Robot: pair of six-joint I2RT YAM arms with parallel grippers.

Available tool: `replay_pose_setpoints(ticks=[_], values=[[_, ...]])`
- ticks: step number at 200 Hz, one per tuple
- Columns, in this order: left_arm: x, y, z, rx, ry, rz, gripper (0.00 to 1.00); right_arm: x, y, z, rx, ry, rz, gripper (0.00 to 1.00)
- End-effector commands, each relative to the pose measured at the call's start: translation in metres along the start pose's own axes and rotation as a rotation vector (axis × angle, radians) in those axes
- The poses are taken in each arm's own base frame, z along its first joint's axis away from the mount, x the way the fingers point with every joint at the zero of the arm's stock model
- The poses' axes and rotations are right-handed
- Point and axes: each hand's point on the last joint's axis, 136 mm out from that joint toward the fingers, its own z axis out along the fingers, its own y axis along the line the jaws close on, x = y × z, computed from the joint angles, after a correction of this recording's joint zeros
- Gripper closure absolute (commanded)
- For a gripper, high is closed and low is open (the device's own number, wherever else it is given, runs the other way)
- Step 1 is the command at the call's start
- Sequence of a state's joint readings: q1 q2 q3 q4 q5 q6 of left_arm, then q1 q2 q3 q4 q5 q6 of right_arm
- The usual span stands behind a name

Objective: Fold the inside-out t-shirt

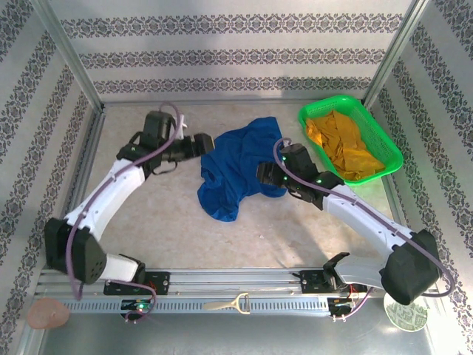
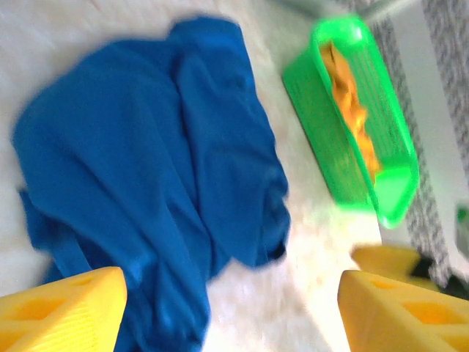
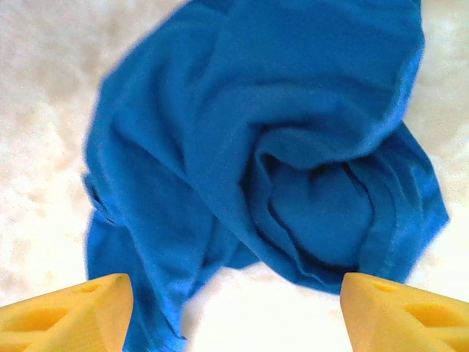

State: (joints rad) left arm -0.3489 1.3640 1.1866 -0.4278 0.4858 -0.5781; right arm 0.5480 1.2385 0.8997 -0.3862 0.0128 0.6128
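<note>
Blue cloth, the inside-out t-shirt point(image 1: 233, 166) lies crumpled on the bench point(image 1: 148, 214); your left hand point(image 2: 233, 293) and right hand point(image 3: 236, 293) flank it, both spread wide and empty, probably poised to take its edges.

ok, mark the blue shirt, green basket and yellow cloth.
blue shirt point(image 1: 233, 166), top view, middle of the crumpled cloth.
green basket point(image 1: 325, 106), top view, far rim.
yellow cloth point(image 1: 344, 144), top view, middle of the pile.
</note>
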Motion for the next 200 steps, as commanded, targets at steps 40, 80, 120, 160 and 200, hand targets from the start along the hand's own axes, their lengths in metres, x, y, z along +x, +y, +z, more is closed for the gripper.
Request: replay_pose_setpoints(ticks=[40, 80, 120, 160, 200], values=[[0.128, 0.034, 0.067, -0.205, 0.320, 0.195, 0.20, 0.030, -0.015, 0.071, 0.158, 0.186, -0.125, 0.24], [0.139, 0.038, 0.098, -0.192, 0.346, 0.236, 0.17, 0.036, -0.015, 0.105, 0.189, 0.230, -0.064, 0.26], [0.138, 0.054, 0.130, -0.239, 0.358, 0.251, 0.25, 0.028, -0.011, 0.104, 0.166, 0.226, -0.045, 0.85], [0.063, 0.060, 0.105, -0.251, 0.179, 0.208, 1.00, -0.023, 0.008, 0.030, -0.016, 0.085, 0.052, 1.00], [-0.041, 0.030, -0.011, -0.168, -0.115, 0.127, 1.00, -0.060, 0.023, -0.050, -0.205, -0.017, 0.152, 1.00]])
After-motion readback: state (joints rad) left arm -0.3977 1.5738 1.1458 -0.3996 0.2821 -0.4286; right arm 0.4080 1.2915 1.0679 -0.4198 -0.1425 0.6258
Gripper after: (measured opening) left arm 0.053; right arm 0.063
